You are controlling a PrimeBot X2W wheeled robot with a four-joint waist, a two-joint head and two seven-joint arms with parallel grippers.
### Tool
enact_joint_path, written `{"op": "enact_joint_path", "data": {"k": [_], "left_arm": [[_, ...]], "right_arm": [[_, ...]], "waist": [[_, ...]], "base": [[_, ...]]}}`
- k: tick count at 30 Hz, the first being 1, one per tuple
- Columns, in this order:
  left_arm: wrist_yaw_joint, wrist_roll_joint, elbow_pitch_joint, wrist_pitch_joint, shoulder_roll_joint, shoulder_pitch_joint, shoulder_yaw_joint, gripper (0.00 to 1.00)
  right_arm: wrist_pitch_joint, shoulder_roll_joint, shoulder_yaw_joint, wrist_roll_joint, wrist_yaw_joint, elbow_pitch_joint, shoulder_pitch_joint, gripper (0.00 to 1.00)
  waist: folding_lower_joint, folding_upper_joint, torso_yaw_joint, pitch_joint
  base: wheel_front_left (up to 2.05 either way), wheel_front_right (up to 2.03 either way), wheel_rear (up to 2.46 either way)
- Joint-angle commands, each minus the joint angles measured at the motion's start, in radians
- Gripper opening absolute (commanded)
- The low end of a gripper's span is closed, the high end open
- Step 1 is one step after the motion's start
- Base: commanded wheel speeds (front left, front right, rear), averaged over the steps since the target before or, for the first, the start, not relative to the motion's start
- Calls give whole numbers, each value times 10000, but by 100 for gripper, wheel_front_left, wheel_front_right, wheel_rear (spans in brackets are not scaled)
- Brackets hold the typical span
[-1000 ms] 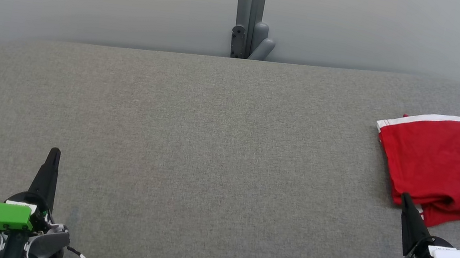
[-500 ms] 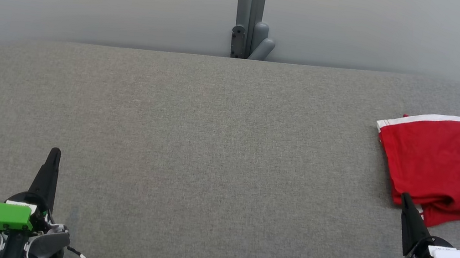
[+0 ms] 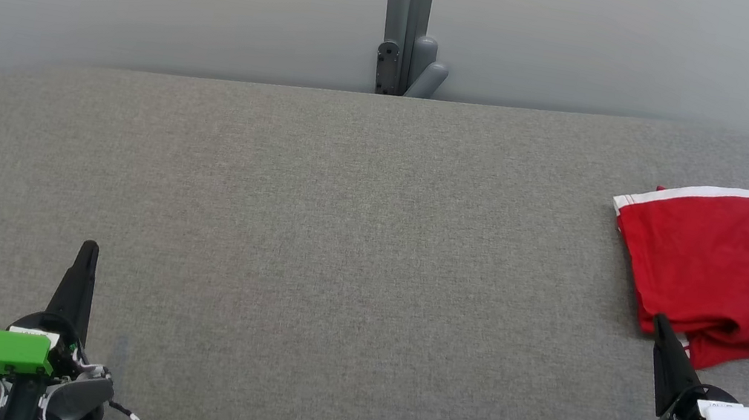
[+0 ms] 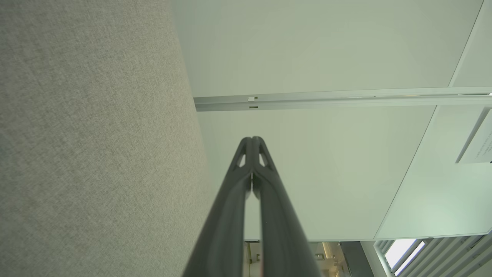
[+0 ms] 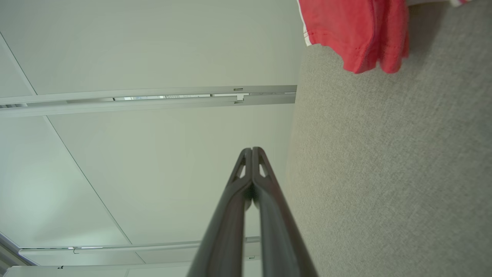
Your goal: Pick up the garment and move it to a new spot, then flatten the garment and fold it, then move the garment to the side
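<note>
- The garment (image 3: 725, 273), red with a white band along its far edge, lay at the far right of the grey surface (image 3: 340, 235); it looked doubled over on itself, layers stacked, with a rumpled lip along its near edge; its right part ran out of the head view.
- The left claw (image 3: 89, 249) was closed on nothing, fingers pressed together, at the near left of the surface and well apart from the garment; the broad middle of the surface lay between them.
- The right claw (image 3: 659, 324) was likewise closed and empty at the near right; in the head view its tip stood just beside the garment's near-left corner; the right wrist view showed the cloth ahead of the fingers and apart from them.
- With the garment compact and lying off to one side, the folding and setting aside seemed done, and this looked like the last step ending; it could equally have been the very start, before any pick-up; the pictures alone did not settle which.
- If work remained, the right claw was the better placed; it would have needed to open, come down on the near-left corner and pinch through every layer, so the stack did not spill open when lifted; the left claw would have had to cross the surface to help.
</note>
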Motion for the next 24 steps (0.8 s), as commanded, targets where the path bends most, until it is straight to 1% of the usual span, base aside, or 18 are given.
{"op": "enact_joint_path", "data": {"k": [1, 24], "left_arm": [[-57, 41, -21, 17, 25, -137, 57, 0], [-57, 70, -20, 55, 0, -142, 84, 0]], "right_arm": [[34, -46, 12, 69, 0, -17, -102, 0], [33, -46, 13, 68, 0, -17, -102, 0]], "waist": [[0, 120, 1, 0], [0, 120, 1, 0]], "base": [[0, 0, 0], [0, 0, 0]]}}
